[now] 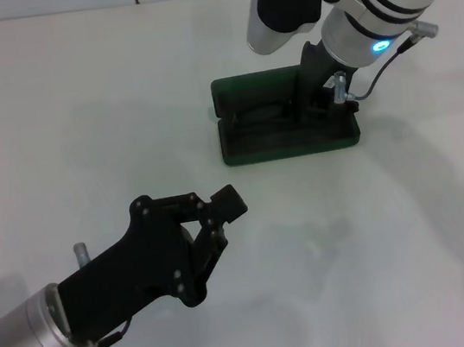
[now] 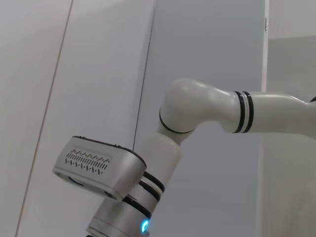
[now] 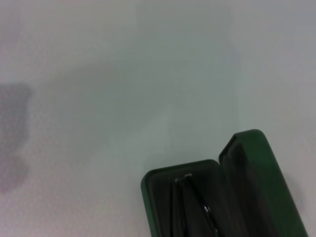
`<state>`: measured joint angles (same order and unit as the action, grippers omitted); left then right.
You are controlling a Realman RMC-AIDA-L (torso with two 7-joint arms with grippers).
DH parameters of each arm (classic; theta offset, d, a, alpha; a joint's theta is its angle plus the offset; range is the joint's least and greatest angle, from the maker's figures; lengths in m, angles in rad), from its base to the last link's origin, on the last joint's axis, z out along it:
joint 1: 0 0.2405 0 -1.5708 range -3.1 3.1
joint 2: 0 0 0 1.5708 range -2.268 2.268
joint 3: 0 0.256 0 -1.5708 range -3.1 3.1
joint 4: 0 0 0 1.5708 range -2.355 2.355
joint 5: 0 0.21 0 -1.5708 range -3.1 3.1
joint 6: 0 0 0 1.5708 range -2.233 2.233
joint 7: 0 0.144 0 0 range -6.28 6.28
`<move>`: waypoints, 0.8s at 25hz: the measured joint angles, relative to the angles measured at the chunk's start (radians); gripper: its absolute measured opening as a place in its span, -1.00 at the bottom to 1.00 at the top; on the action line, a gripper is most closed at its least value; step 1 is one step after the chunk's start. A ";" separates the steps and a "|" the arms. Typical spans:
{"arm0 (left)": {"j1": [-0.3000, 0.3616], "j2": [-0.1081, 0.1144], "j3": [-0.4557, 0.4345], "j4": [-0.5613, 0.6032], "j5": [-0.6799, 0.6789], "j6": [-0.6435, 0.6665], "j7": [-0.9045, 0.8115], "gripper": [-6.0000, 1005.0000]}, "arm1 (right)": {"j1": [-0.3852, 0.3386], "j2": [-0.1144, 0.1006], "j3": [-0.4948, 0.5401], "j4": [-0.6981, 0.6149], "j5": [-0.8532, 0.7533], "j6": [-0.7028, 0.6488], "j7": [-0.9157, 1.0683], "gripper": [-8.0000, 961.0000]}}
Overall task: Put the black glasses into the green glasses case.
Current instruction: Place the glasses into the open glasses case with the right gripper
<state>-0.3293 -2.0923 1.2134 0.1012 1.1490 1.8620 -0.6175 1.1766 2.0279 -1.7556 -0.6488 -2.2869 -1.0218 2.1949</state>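
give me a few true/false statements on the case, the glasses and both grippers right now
1. The case is open. True.
2. The glasses lie on the table beside the case. False: the right wrist view shows them inside the case.
3. The left gripper is holding the case. False: it hangs over bare table, apart from the case, holding nothing.
4. The right gripper is at the case. True: it reaches down into the case's right part.
5. The case is red. False: it is dark green.
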 joint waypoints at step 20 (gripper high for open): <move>-0.001 0.000 0.000 0.000 -0.003 0.000 -0.001 -0.90 | 0.009 0.000 -0.004 -0.025 -0.012 -0.012 0.000 -0.77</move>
<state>-0.3298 -2.0922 1.2133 0.1012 1.1462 1.8621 -0.6183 1.1856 2.0278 -1.7595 -0.6738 -2.2989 -1.0341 2.1950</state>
